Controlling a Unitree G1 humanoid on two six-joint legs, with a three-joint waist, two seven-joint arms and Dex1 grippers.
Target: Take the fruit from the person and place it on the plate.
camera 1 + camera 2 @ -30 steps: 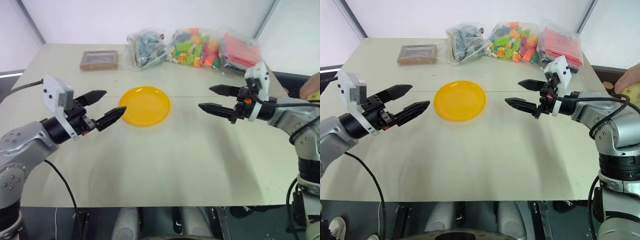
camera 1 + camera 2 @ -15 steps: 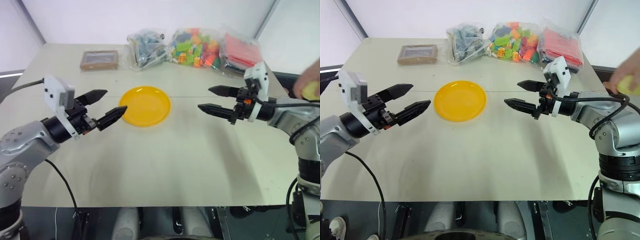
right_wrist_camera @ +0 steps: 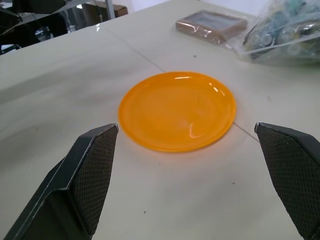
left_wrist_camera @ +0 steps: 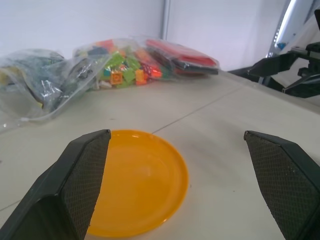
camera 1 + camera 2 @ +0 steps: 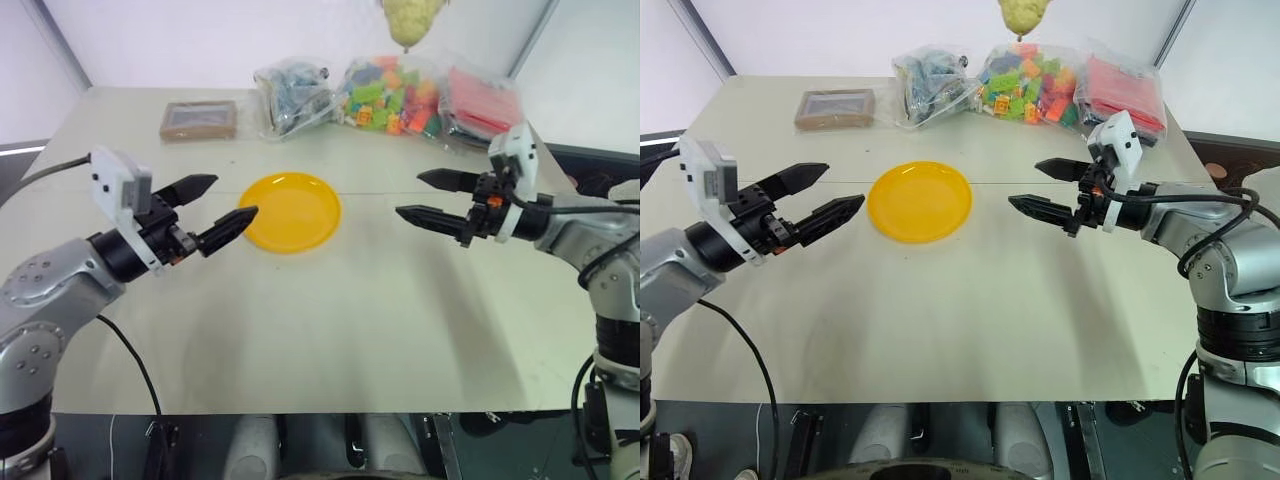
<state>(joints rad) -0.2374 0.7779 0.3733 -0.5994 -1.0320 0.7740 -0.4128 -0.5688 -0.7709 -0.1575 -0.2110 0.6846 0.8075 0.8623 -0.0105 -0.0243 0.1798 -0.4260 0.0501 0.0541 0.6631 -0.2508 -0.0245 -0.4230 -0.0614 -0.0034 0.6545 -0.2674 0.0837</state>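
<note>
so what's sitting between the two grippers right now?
The yellow-orange plate, empty, nearer the left gripper. From there to the right gripper it's bare table. Head views show it.

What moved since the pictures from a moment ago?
The pale yellow bumpy toy fruit went from the right edge, where a person's hand held it, to the top edge above the bagged blocks. Both open black grippers, left and right, and the round orange plastic plate stayed put.
</note>
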